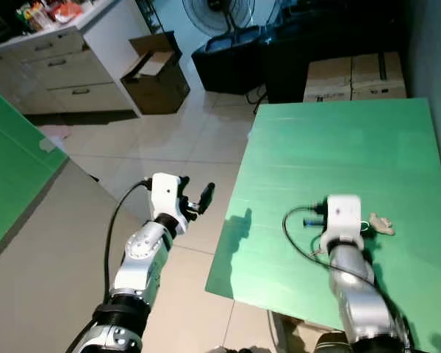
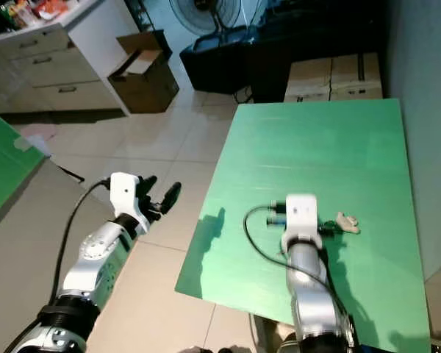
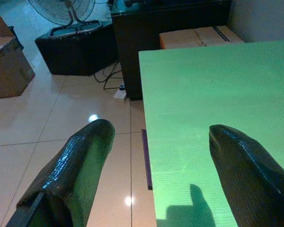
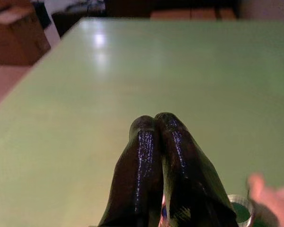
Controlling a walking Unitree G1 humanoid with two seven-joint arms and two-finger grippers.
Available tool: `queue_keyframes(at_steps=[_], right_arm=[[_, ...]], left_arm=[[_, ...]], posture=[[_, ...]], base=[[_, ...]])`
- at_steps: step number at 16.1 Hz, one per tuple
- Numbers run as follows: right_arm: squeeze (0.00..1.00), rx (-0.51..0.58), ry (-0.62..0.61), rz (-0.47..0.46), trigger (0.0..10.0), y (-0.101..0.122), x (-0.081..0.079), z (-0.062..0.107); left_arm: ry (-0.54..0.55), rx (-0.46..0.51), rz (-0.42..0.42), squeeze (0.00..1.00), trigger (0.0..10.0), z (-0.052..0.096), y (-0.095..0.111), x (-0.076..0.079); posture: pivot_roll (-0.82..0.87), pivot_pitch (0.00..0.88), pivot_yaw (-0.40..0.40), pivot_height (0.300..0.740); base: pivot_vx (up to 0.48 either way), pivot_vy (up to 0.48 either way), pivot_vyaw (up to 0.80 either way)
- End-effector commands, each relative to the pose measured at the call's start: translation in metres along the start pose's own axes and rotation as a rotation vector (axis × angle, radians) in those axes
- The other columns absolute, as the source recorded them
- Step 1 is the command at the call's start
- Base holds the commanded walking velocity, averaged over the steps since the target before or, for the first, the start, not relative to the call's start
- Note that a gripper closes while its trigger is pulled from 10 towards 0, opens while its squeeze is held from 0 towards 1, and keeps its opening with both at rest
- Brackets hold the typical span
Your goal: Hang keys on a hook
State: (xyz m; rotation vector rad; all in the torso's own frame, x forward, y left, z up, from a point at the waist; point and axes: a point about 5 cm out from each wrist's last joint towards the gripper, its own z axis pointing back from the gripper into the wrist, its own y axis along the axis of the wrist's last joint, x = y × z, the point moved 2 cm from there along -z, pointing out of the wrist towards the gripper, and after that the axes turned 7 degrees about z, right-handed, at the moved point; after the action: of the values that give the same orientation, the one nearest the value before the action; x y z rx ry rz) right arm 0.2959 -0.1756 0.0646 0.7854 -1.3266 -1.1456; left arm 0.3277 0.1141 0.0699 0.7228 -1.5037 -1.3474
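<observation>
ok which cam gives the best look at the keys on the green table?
Left eye view: the keys lie on the green table, just right of the right hand, with a pale tag visible. The right eye view shows the same. The right wrist view catches only a ring and blurred tag beside the closed fingers.

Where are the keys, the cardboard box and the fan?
keys (image 1: 381, 223), left eye view, on the pale tag lying on the green table.
cardboard box (image 1: 160, 87), left eye view, on its brown side.
fan (image 1: 219, 15), left eye view, on its round grille.
</observation>
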Motion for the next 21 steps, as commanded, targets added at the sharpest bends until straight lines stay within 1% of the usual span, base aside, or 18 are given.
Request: queue_keyframes(at_steps=[1, 2, 4, 5, 6, 8, 9, 10, 12, 15, 20, 21], right_arm=[[0.00, 0.022, 0.010, -0.006, 0.0, 0.011, -0.005, -0.002], [0.00, 0.035, 0.000, -0.013, 0.0, 0.016, -0.002, -0.004], [0.00, 0.032, 0.009, -0.016, 0.0, 0.018, -0.004, -0.005], [0.00, -0.009, 0.000, -0.011, 0.0, 0.012, -0.004, -0.006], [0.00, -0.047, 0.003, -0.005, 10.0, 0.005, -0.005, -0.007], [0.00, -0.094, 0.016, -0.020, 10.0, -0.007, -0.007, -0.005], [0.31, -0.123, 0.007, -0.038, 10.0, -0.013, -0.007, -0.005], [1.00, -0.144, -0.003, -0.051, 10.0, -0.018, -0.007, -0.004], [1.00, -0.169, 0.001, -0.061, 10.0, -0.025, -0.009, -0.004], [1.00, -0.184, -0.002, -0.076, 10.0, -0.029, -0.010, -0.004], [1.00, -0.199, 0.012, -0.092, 10.0, -0.033, -0.014, -0.003], [1.00, -0.206, 0.018, -0.081, 10.0, -0.034, -0.015, -0.002]], left_arm=[[0.017, 0.006, -0.024, 0.00, 10.0, 0.001, 0.003, -0.008], [0.011, 0.007, -0.027, 0.00, 10.0, 0.000, 0.003, -0.006], [0.011, 0.005, -0.031, 0.00, 10.0, -0.001, 0.003, -0.008], [0.009, 0.006, -0.034, 0.00, 10.0, -0.001, 0.003, -0.009], [0.007, 0.008, -0.038, 0.00, 10.0, -0.002, 0.003, -0.009], [0.007, 0.008, -0.045, 0.00, 10.0, -0.001, 0.004, -0.011], [0.008, 0.007, -0.050, 0.00, 10.0, 0.000, 0.004, -0.012], [0.008, 0.007, -0.054, 0.00, 10.0, 0.001, 0.005, -0.014], [0.009, 0.006, -0.061, 0.00, 10.0, 0.002, 0.006, -0.016], [0.007, 0.006, -0.065, 0.00, 10.0, 0.004, 0.006, -0.017], [0.014, 0.009, -0.062, 0.00, 10.0, 0.008, 0.005, -0.017], [0.016, 0.008, -0.063, 0.00, 10.0, 0.009, 0.004, -0.017]], posture=[[-0.35, 0.000, 0.362, 0.740], [-0.35, 0.000, 0.364, 0.740], [-0.35, 0.000, 0.370, 0.740], [-0.34, 0.000, 0.371, 0.740], [-0.34, 0.000, 0.371, 0.740], [-0.33, 0.000, 0.374, 0.740], [-0.32, 0.000, 0.376, 0.740], [-0.31, 0.000, 0.378, 0.740], [-0.31, 0.000, 0.380, 0.740], [-0.30, 0.000, 0.379, 0.740], [-0.28, 0.010, 0.361, 0.740], [-0.28, 0.012, 0.359, 0.740]], base=[[0.000, 0.000, 0.00], [0.000, 0.000, 0.00], [0.000, 0.000, 0.00], [0.000, 0.000, 0.00], [0.000, 0.000, 0.00], [0.000, 0.000, 0.00], [0.000, 0.000, 0.00], [0.000, 0.000, 0.00], [0.000, 0.000, 0.00], [0.000, 0.000, 0.00], [0.000, 0.000, 0.00], [0.000, 0.000, 0.00]])
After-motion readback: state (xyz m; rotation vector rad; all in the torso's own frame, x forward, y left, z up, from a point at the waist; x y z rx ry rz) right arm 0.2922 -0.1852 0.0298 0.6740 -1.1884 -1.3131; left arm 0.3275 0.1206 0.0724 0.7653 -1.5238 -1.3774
